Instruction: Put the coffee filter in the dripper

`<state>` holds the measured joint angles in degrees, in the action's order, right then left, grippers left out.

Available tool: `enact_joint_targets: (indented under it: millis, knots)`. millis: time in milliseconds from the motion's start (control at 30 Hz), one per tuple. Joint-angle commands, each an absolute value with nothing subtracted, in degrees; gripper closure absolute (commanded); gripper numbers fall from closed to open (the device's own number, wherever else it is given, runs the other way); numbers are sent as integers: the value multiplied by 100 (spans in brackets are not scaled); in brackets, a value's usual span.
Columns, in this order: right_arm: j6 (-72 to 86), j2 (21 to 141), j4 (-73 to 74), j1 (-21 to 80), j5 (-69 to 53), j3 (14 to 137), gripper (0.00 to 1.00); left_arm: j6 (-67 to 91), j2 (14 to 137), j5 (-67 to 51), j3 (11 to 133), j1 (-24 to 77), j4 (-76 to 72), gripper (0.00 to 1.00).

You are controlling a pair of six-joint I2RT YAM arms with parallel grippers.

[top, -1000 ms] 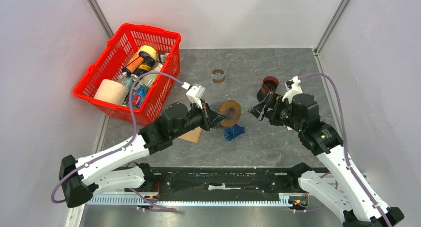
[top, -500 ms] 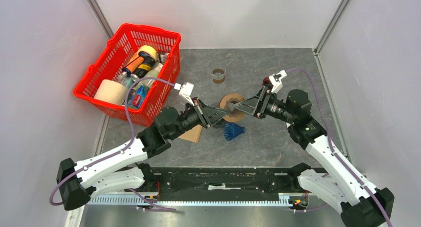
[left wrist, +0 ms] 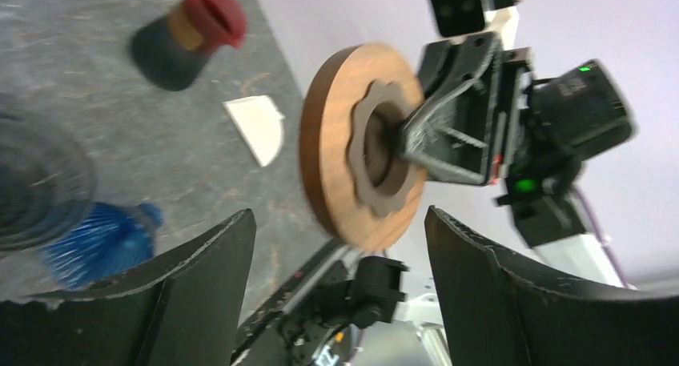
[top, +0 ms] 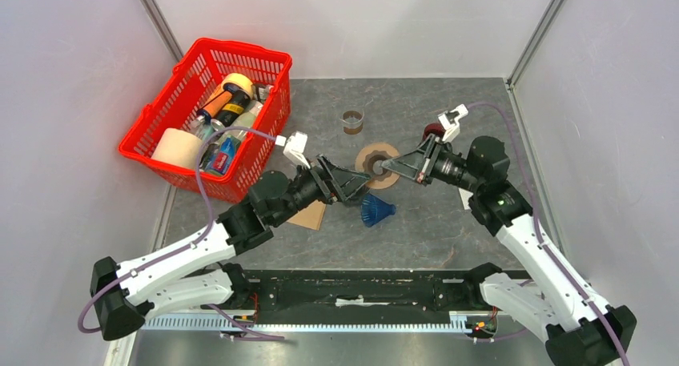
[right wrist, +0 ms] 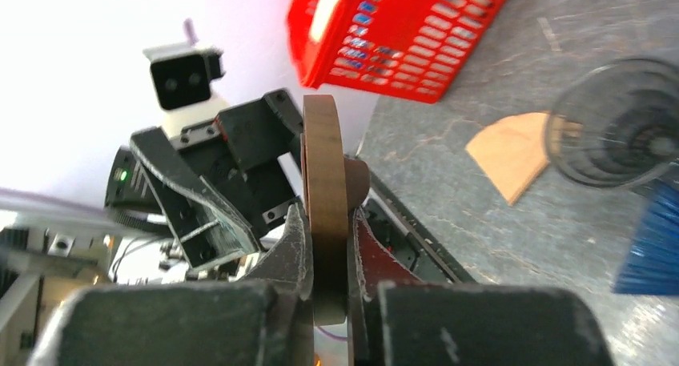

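A round wooden ring (top: 373,151) hangs in the air over the middle of the table. My right gripper (top: 387,167) is shut on its rim; in the right wrist view the ring (right wrist: 322,142) stands edge-on between the fingers (right wrist: 298,246). My left gripper (top: 353,187) is open just left of it, and the ring (left wrist: 328,142) sits beyond its spread jaws. A tan coffee filter (right wrist: 512,154) lies flat on the table by the left arm (top: 308,215). The clear glass dripper (right wrist: 616,126) rests beside a blue ribbed cone (top: 376,211).
A red basket (top: 160,146) full of items stands at the back left. A small glass with a brown band (top: 352,122) is at the back centre. A dark cup with a red rim (left wrist: 188,34) and a white wedge-shaped piece (left wrist: 255,127) lie near the right arm.
The left gripper held the ring; the right gripper reached in and shut on it. The left gripper has now opened and let go.
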<state>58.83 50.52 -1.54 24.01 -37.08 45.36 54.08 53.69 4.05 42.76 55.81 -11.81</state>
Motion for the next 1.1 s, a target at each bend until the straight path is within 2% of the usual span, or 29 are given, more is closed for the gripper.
enact_joint_targets:
  millis: [0, 267, 467, 667, 1067]
  knots:
    - [5546, 5176, 1455, 1828, -3270, 5255, 100, 4891, 5068, 1460, 4624, 5607, -59, 15]
    - [5515, 6154, 2241, 209, -3570, 5985, 100, 4637, 4430, 2732, 4637, 5605, 1307, 12]
    - [5089, 6778, 2476, -662, -2950, 6400, 100, 4642, 4220, 3031, 4441, 5603, 1590, 10]
    - [4439, 7492, 2093, -1045, -2865, 6561, 96, 4392, 4175, 2706, 4320, 5607, 1497, 9]
    - [4706, 8439, 539, -1155, -3716, 6372, 94, 4368, 4260, 2542, 4266, 5606, 1441, 8]
